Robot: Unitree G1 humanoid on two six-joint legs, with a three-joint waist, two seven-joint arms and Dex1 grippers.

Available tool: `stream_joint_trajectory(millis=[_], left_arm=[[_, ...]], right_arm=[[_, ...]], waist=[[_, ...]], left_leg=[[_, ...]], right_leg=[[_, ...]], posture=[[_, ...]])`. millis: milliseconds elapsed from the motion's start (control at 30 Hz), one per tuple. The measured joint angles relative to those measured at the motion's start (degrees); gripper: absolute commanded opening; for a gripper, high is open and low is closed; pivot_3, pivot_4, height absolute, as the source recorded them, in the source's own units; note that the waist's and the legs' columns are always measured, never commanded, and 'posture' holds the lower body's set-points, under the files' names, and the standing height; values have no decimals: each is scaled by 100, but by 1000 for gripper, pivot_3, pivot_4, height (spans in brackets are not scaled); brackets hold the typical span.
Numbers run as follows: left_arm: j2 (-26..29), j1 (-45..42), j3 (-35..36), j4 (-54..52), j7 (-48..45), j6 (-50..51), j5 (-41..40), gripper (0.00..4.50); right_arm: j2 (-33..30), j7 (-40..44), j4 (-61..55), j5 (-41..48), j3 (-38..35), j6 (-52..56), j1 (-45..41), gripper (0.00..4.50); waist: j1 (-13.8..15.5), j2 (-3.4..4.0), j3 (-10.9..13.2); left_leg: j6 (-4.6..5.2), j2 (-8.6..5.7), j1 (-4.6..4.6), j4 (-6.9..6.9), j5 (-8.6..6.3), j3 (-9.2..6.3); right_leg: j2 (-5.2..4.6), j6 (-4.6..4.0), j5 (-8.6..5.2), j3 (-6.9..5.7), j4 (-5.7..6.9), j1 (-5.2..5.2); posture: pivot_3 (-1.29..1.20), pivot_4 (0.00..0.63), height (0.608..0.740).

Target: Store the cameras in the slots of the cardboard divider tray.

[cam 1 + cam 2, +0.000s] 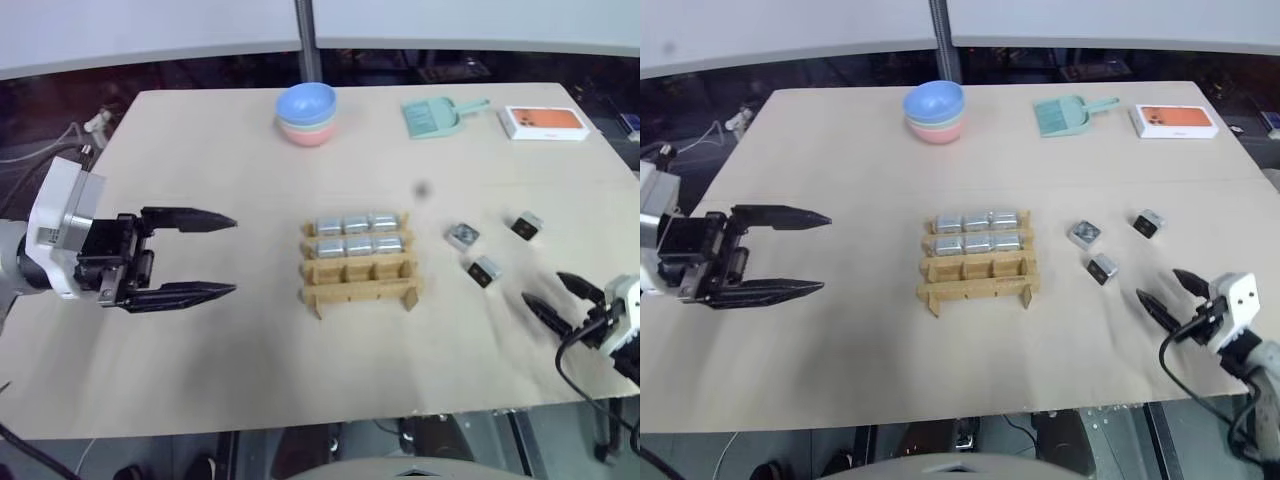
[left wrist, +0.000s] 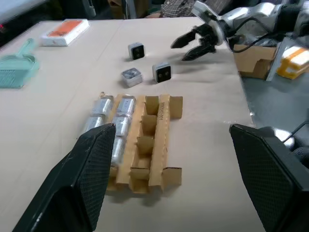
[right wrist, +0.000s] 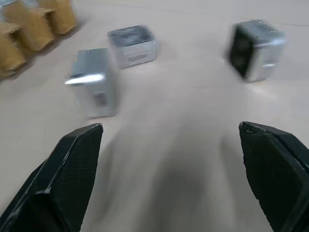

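1. Nearest, low on the left: left gripper [image 1: 224,256], jaws spread wide, nothing between them, hanging well clear of the surface [image 1: 200,360] and pointing toward the tray.
2. Centre: cardboard divider tray [image 1: 360,285]. Two far rows filled with six cameras [image 1: 358,235]; near row of three slots bare.
3. Right of the tray: three loose cameras on the surface. One lies nearest the tray [image 1: 462,236], one nearer the robot [image 1: 484,271], one farther right [image 1: 527,226]. All apart from one another.
4. Far right, low: right gripper [image 1: 563,297], jaws wide and empty, aimed at the loose group, near the nearer camera but not touching it.
5. Judgement, step in hand: right arm reaching for a loose camera. Best to take the nearer one first, straddle it squarely, and close only once both jaws flank it; its neighbour sits close enough to be nudged.
6. Judgement: the empty row faces the robot, so lowering in should not disturb the filled rows.
7. Far edge: stacked bowls [image 1: 307,112], green dustpan [image 1: 432,117], white-and-orange box [image 1: 545,123]. All well away; nothing blocks the path.
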Motion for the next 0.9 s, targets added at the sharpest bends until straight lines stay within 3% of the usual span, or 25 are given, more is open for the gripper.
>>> stream_joint_trajectory(millis=[200,467,900], left_arm=[[-64,125,52,-155,-91,249,-135,3890],[-64,-46,260,-107,-106,310,-235,3890],[-193,284,514,-89,-132,294,-206,3890]], right_arm=[[-508,-125,1111,-356,222,347,-1468,4500],[-719,642,2788,-527,822,845,-3306,4500],[-761,1243,4818,-1473,1435,112,-4476,4500]], waist=[[-25,-14,8],[-10,-17,14],[-28,-19,17]], left_leg=[[0,0,9,-1,0,-1],[0,-6,-5,-1,0,-4],[-2,-5,-8,-1,1,-5]], right_leg=[[9,-2,0,4,12,1],[9,-24,14,4,6,-3],[8,-26,15,2,5,-5]], posture=[[0,150,740],[0,150,740],[0,150,740]])
